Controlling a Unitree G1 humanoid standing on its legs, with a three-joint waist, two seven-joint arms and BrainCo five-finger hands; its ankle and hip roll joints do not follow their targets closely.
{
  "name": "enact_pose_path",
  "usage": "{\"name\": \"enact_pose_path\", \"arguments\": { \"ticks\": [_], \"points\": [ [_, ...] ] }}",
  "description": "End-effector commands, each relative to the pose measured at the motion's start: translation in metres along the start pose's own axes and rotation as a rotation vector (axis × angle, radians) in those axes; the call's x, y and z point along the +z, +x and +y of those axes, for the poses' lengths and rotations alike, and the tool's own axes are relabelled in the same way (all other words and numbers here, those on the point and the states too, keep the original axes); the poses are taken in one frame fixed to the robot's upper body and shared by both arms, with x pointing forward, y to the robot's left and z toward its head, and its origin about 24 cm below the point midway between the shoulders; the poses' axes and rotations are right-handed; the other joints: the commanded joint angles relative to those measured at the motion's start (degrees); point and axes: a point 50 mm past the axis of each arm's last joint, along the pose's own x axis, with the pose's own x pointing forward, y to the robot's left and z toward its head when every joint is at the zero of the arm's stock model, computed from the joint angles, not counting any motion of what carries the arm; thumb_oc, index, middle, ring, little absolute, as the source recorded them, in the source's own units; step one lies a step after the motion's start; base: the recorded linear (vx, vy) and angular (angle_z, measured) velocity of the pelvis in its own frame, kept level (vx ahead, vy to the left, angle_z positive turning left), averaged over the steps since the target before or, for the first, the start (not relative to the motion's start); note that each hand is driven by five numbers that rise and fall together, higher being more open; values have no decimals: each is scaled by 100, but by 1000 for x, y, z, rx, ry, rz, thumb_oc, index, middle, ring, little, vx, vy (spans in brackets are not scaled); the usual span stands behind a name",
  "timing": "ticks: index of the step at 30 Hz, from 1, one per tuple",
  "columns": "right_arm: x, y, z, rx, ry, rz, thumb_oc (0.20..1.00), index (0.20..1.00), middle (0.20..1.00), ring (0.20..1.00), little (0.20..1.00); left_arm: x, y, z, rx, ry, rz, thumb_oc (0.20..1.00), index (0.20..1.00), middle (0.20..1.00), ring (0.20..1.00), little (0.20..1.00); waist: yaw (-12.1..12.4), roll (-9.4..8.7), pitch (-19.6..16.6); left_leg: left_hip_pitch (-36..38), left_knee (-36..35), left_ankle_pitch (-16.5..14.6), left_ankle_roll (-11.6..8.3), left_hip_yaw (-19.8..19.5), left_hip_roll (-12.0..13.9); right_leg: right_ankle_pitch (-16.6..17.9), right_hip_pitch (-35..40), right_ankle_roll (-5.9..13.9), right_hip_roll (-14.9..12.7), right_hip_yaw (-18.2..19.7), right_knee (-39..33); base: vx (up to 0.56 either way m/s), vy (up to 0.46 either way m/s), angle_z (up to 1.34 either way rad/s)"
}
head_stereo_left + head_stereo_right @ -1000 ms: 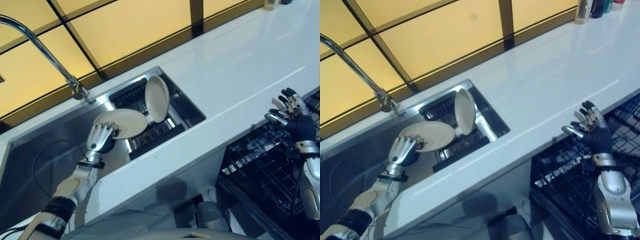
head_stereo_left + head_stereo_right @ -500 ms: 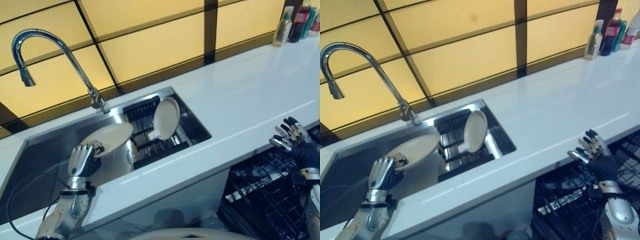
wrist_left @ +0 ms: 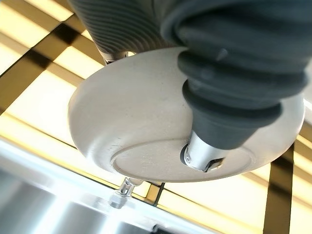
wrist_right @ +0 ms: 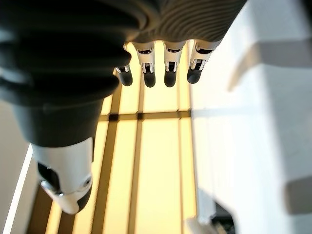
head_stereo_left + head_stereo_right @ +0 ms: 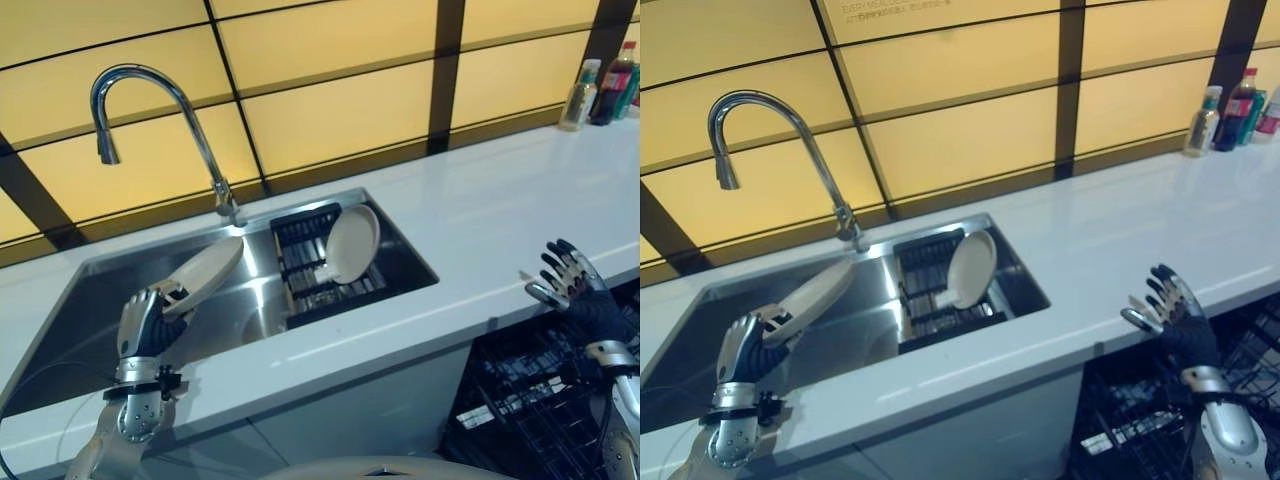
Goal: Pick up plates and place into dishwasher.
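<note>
Altogether two plates: one plate [image 5: 203, 275] in left hand [image 5: 141, 325], one standing plate [image 5: 352, 243] in sink rack [image 5: 300, 225].

Left robot hand [image 5: 143, 322] lifted plate [image 5: 205, 273] off rack [image 5: 318, 262] — higher, tilted.

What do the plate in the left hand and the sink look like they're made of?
The held plate, pinched by the left hand: likely glazed ceramic or stoneware, beige with a faintly speckled matte underside and raised foot ring. It could be melamine. The sink: brushed stainless steel, grey with soft reflections.
</note>
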Motion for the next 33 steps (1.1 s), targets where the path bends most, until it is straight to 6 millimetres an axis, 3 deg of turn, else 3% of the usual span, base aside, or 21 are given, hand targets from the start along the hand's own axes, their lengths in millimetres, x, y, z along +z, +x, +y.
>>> {"name": "enact_pose_path", "arguments": {
  "ticks": [1,5,8,16,26,33],
  "points": [
    [41,21,24,92,-21,-275,1000,1000,1000,1000,1000,22,34,25,72,-124,-122,200,200,200,200,200,188,-349,-280,-503,-318,572,126,-130,-173,570,1221,303,-94,-181,-2088,-59,7,11],
    [53,33,43,156,-10,-352,1000,1000,1000,1000,1000,38,45,15,-30,-281,-161,200,200,200,200,200,280,-336,-328,-518,-334,513,109,-180,-174,526,1232,299,-89,-249,-2106,-83,21,11],
    [58,42,61,209,-10,-382,1000,1000,1000,1000,1000,62,52,1,-218,-447,-256,200,200,200,200,200,353,-314,-342,-542,-342,464,105,-214,-175,500,1223,303,-95,-313,-2112,-96,34,13],
    [57,58,99,338,-12,-376,1000,1000,1000,1000,1000,100,59,-26,-518,-754,-332,200,200,200,200,200,461,-274,-251,-589,-342,369,120,-253,-188,477,1177,322,-100,-419,-2112,-94,27,12],
    [48,65,137,474,-2,-342,1000,1000,1000,1000,1000,122,59,-40,-687,-810,-404,200,200,200,200,200,593,-352,-149,-665,-342,317,147,-274,-155,461,1093,365,-49,-496,-2112,-75,-20,4],
    [47,65,147,526,-10,-338,1000,1000,1000,1000,1000,127,63,-39,-717,-791,-426,200,200,200,200,200,649,-400,-111,-709,-342,303,151,-250,-147,452,1049,379,-37,-520,-2112,-49,-5,2]
  ]
}}
